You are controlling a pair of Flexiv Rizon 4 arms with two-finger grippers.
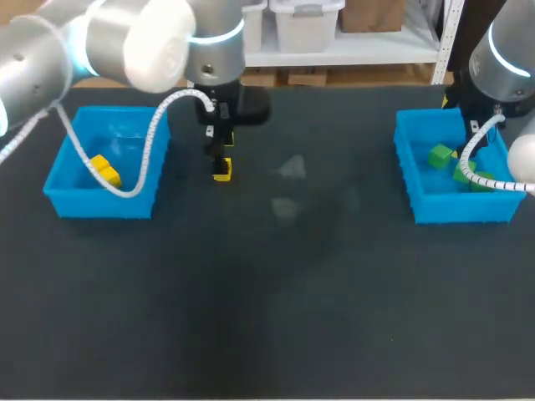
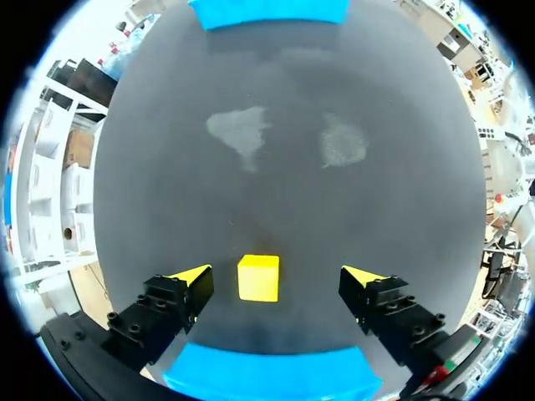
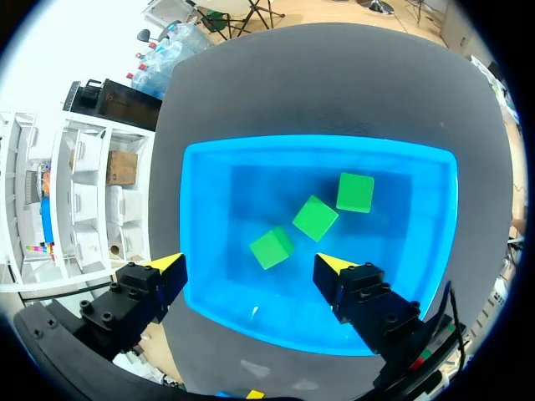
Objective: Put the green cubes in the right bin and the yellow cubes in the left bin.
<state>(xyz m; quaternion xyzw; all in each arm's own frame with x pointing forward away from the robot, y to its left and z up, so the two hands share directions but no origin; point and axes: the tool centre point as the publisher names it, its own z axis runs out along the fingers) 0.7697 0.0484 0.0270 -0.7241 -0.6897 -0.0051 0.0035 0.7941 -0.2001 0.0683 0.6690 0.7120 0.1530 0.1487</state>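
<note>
The left jaws stand wide open, pointing down at the bench (image 1: 267, 317), and a single yellow cube (image 2: 258, 277) sits on the dark surface squarely between them. There is a clear gap from the cube to each yellow fingertip (image 2: 194, 276), so neither side touches it. Just behind these jaws, on the side the left arm (image 1: 125, 42) comes in from, lies the left bin (image 1: 100, 205). It holds yellow cubes (image 1: 104, 170) that lie close together. Ahead of the left jaws, two pale smudges (image 2: 238, 129) mark the bench. The right jaws are also spread wide and grip nothing, with the right arm (image 1: 501, 50) holding them over the right bin (image 3: 217, 217). Its blue floor shows between and beyond the fingertips (image 3: 328, 266). Three green cubes rest in that bin. One (image 3: 271, 248) lies just ahead of the gap between the jaws. A second (image 3: 315, 217) is a little further ahead and nearly touches the first. The third (image 3: 355, 191) is further out still, near the second. All three lie below the jaws and apart from them.
</note>
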